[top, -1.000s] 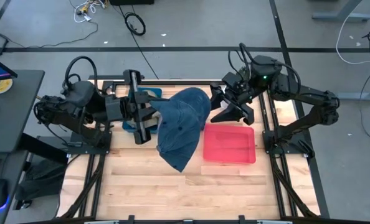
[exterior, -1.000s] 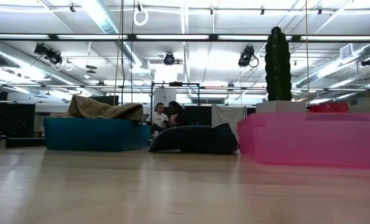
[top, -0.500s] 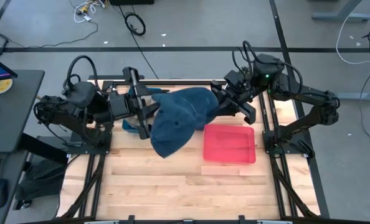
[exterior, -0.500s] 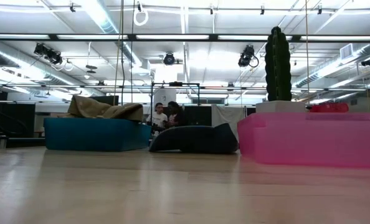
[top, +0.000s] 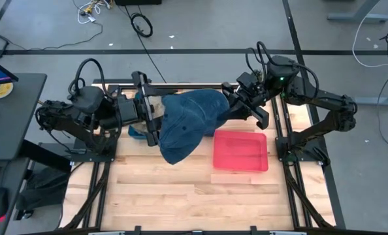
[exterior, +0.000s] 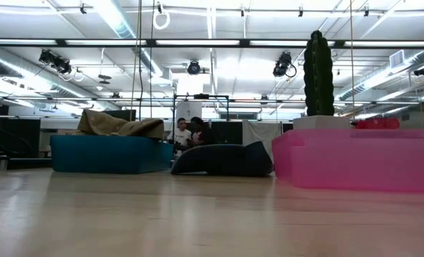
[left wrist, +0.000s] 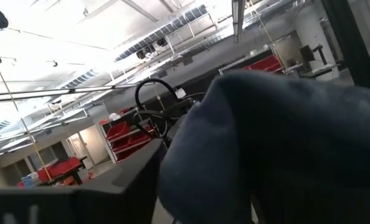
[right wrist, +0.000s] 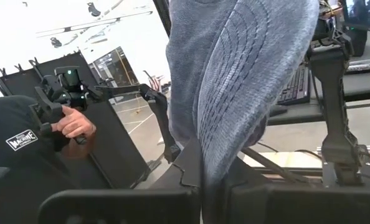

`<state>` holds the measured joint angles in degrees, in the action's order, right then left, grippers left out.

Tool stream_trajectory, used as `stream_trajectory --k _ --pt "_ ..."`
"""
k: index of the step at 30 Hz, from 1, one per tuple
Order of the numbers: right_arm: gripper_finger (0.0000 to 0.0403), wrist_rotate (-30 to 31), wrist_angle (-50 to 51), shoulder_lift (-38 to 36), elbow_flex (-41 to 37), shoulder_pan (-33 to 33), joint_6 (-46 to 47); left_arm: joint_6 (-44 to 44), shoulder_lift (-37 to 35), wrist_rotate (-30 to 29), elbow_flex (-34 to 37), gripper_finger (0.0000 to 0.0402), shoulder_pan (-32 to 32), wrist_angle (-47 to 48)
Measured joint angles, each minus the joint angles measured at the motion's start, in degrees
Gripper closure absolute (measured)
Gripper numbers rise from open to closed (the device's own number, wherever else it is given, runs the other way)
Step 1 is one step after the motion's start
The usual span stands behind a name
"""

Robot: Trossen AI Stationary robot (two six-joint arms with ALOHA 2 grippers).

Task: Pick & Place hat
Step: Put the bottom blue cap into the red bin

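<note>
Wooden slatted table [top: 181, 196], one arm at its left edge, one at its right. Shallow pink plastic tray [top: 240, 151] sits right of centre; blue bin [top: 136, 130] is mostly hidden under the left arm.

Dark blue soft denim cap [top: 191, 124] hangs in the air between the two arms, above the table, just beside the tray's far-left corner. It droops and folds: light, limp cloth, no stiffness except likely the stitched brim. Best hold: brim or seam edge.

Right gripper [top: 228, 108] pinches the cap's stitched cloth, fingers pressed together on it. Left gripper [top: 156, 122] sits against the cap's other side; fingers appear parted, grip uncertain.
</note>
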<state>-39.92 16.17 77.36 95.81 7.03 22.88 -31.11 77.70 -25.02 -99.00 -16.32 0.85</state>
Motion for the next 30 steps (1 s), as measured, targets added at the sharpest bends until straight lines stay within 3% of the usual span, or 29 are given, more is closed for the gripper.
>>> stream_trajectory --k 8,18,24,30 --pt "0.0398 1.4 3.5 -3.9 0.0 0.1 -2.3 0.4 -0.2 -1.4 0.0 0.0120 0.0 0.0" --pt "0.0398 5.1 9.0 -8.6 0.0 0.1 -3.9 0.3 -0.2 -6.5 0.0 0.0115 0.0 -0.1" --pt "0.0398 6.1 9.5 -11.2 0.0 0.1 -3.9 0.5 -0.2 -15.2 0.0 0.0115 0.0 3.8" --pt "0.0399 11.6 14.0 -14.1 0.0 0.1 -5.9 21.5 -2.3 -15.9 0.0 0.0115 1.0 9.1"
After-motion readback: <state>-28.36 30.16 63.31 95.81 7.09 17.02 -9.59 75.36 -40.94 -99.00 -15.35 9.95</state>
